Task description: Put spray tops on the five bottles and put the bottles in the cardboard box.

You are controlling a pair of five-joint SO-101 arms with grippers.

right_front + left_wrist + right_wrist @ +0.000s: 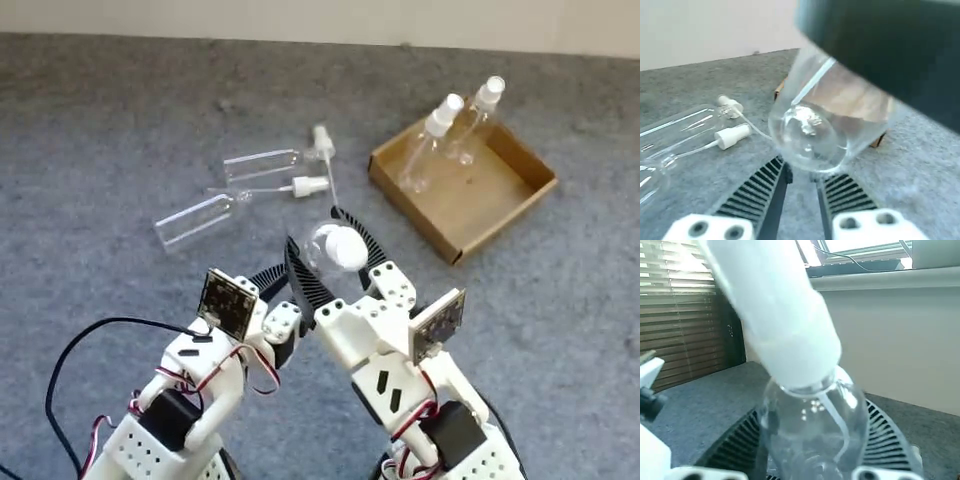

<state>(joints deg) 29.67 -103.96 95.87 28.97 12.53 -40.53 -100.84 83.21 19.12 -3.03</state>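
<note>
My right gripper [338,262] is shut on a clear bottle [330,250] with a white spray top [775,315] on it, held up off the carpet. In the right wrist view the bottle [812,425] sits between the ribbed fingers [885,440]. My left gripper [801,175] is just beside the bottle's round base [810,135], open by a narrow gap with nothing in it. Two capless bottles [260,163] [195,220] lie on the carpet with two loose spray tops [322,140] [310,186]. The cardboard box [500,225] holds two capped bottles [430,140] [475,115].
The grey carpet runs to a pale wall at the back. The loose tops [732,136] and a lying bottle [675,125] are close ahead of the left arm. The box is at the right rear, with bare floor in its near half.
</note>
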